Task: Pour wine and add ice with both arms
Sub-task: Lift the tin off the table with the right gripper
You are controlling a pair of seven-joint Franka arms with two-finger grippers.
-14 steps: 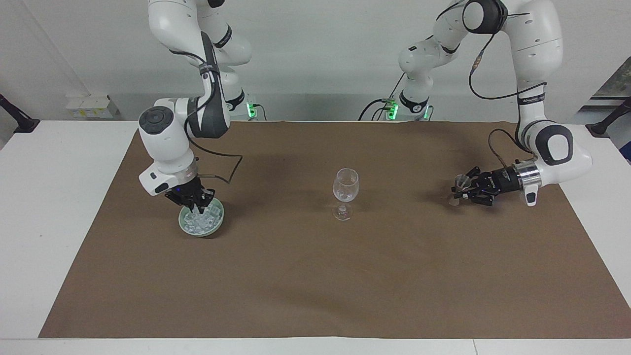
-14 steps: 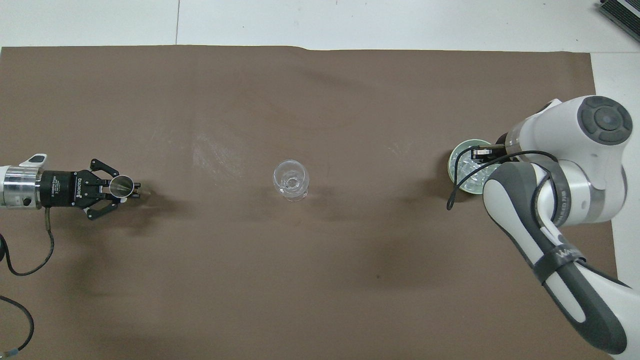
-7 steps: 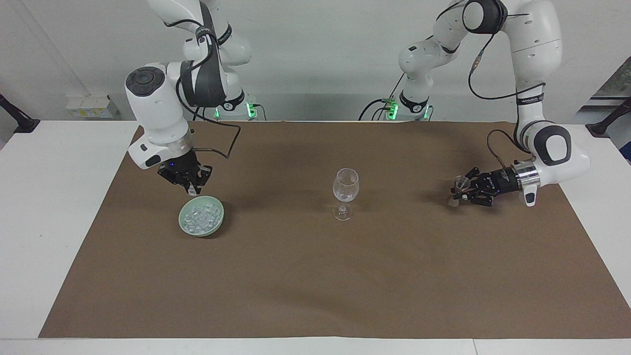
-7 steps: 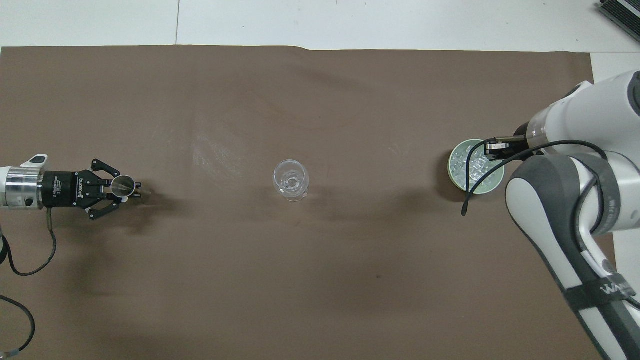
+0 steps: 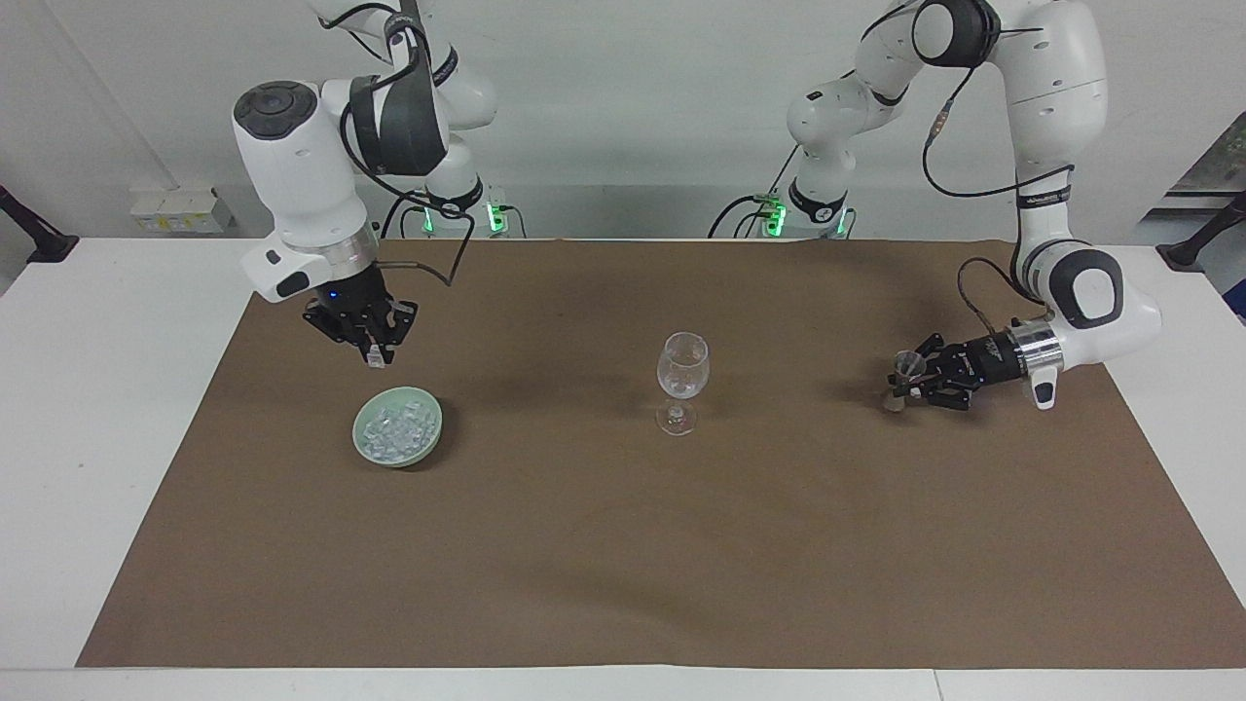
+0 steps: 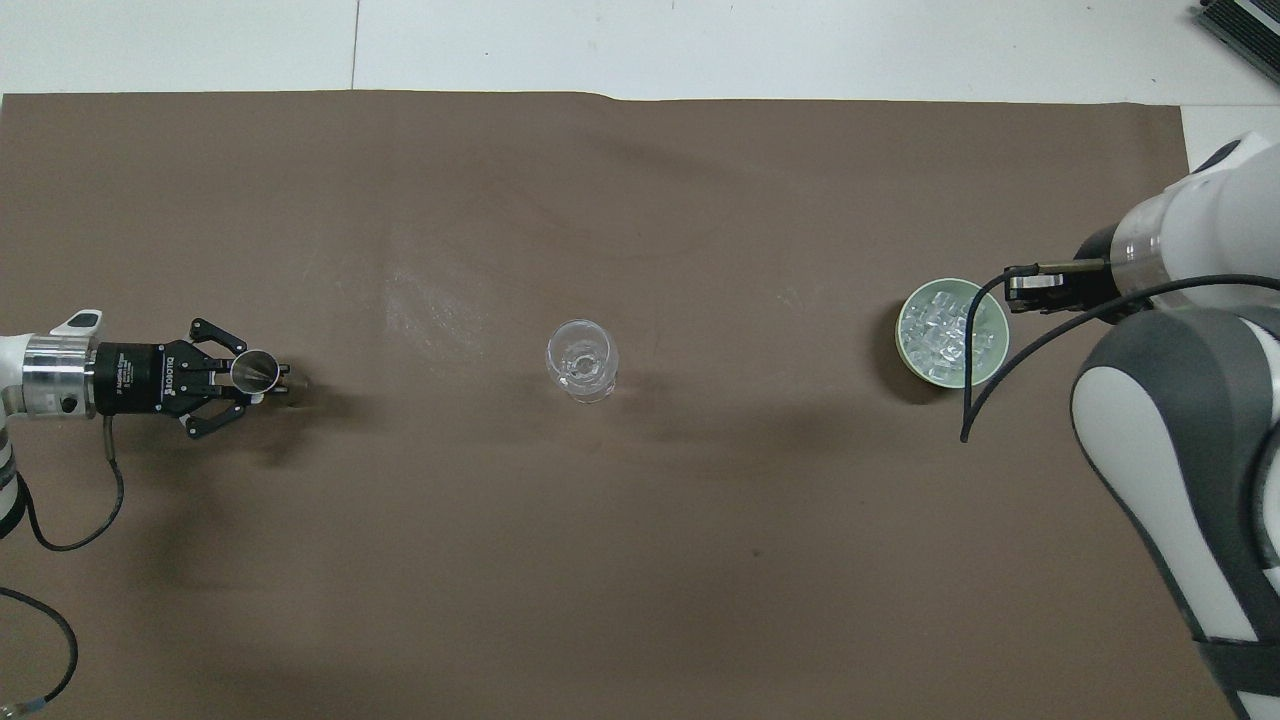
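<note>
An empty clear wine glass (image 5: 682,378) (image 6: 581,360) stands mid-mat. Toward the right arm's end sits a pale green bowl (image 5: 361,435) (image 6: 905,345) filled with ice (image 5: 397,428) (image 6: 946,332). My right gripper (image 5: 375,356) (image 6: 1012,283) hangs in the air over the mat beside the bowl, shut on one small whitish ice cube (image 5: 376,362). At the left arm's end, my left gripper (image 5: 908,381) (image 6: 268,375) lies low and level, shut on a small silvery stemmed cup (image 5: 910,364) (image 6: 250,368). The wine is hidden; I cannot tell what the cup holds.
A brown mat (image 5: 623,545) covers most of the white table (image 5: 107,389). The right arm's black cable (image 6: 985,395) dangles over the mat beside the bowl. Wide bare mat lies between the glass and each gripper.
The right gripper has lifted out of the ice bowl with a cube and risen almost straight up. The left gripper with its cup has shifted only slightly toward the wine glass.
</note>
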